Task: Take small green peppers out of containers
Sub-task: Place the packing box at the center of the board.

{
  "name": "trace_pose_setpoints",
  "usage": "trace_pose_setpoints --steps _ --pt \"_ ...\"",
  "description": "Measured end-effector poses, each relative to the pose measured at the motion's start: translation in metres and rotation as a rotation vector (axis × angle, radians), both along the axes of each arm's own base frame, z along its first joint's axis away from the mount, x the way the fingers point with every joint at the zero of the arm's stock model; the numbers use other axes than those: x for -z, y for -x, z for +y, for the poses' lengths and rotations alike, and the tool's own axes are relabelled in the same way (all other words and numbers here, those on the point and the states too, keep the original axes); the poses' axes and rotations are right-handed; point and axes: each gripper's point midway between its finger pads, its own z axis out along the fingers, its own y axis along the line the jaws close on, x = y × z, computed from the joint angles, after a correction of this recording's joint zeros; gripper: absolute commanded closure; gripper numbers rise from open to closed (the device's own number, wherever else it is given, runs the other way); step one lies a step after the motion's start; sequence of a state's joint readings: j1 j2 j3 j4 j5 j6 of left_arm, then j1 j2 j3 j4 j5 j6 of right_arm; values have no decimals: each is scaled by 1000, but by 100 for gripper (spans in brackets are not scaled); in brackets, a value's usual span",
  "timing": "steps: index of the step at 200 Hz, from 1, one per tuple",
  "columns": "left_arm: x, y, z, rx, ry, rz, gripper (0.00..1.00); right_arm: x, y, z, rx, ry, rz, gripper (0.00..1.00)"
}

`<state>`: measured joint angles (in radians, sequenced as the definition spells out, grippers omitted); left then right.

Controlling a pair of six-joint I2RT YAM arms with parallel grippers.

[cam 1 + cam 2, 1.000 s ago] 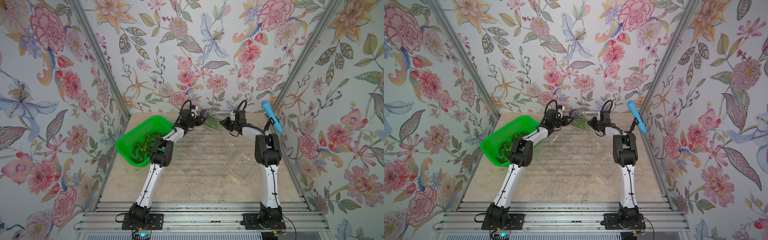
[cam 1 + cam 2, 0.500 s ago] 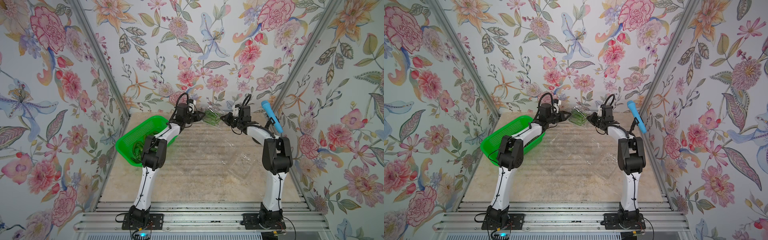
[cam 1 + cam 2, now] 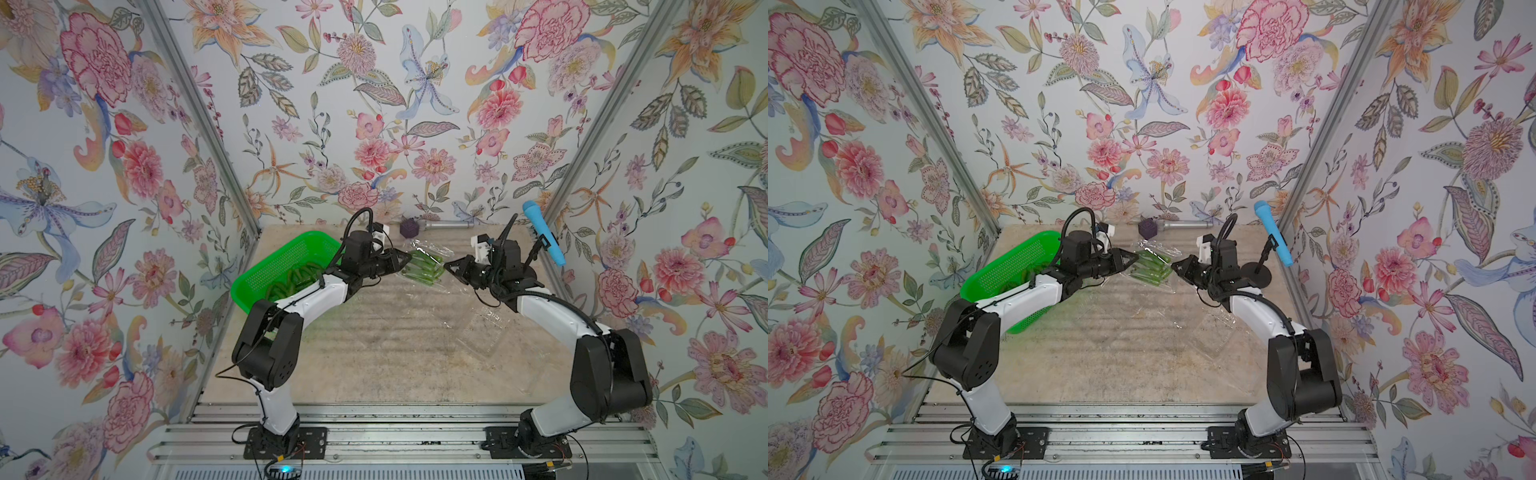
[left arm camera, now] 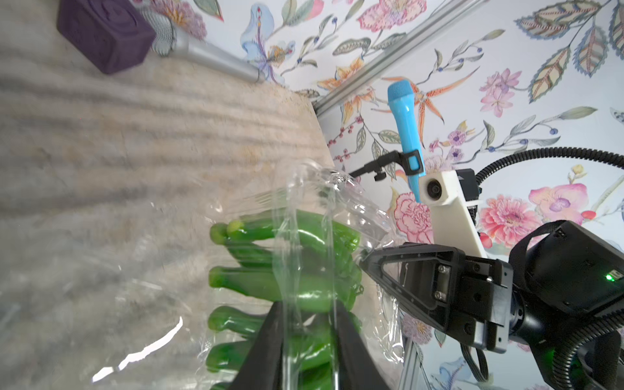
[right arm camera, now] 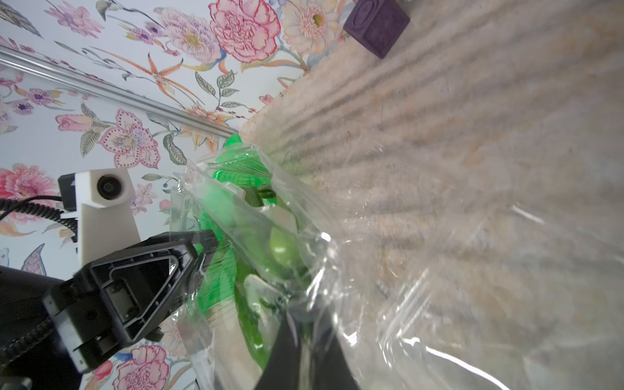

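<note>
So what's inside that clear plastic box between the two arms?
Slim glossy green peppers lie side by side inside the clear plastic box. Their number cannot be told: crinkled plastic and the left tool cover some.

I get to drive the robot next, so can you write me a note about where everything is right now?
Left gripper: shut on one edge of the clear container.
Right gripper: shut on the opposite edge.
Things: the container sits between the arms near the back wall, with green peppers inside.
Done: loose peppers lie in the green basket. Clear boxes that look empty lie by the right arm.
Left: open this container and get its peppers out.
</note>
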<state>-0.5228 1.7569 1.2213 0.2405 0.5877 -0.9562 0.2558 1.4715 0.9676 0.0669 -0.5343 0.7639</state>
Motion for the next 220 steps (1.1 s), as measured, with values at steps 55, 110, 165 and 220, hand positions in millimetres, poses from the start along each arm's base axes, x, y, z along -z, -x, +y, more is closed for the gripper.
trace_pose_setpoints --steps 55,110,165,220 --pt "19 105 -16 -3 -70 39 74 34 101 -20 -15 21 79 95" --pt "73 182 -22 -10 -172 121 74 79 172 -26 -62 57 208 95" --pt "108 223 -6 -48 -223 179 72 111 205 -17 -143 104 295 94" --pt "137 239 14 -87 -221 226 68 122 213 -8 -191 120 336 93"
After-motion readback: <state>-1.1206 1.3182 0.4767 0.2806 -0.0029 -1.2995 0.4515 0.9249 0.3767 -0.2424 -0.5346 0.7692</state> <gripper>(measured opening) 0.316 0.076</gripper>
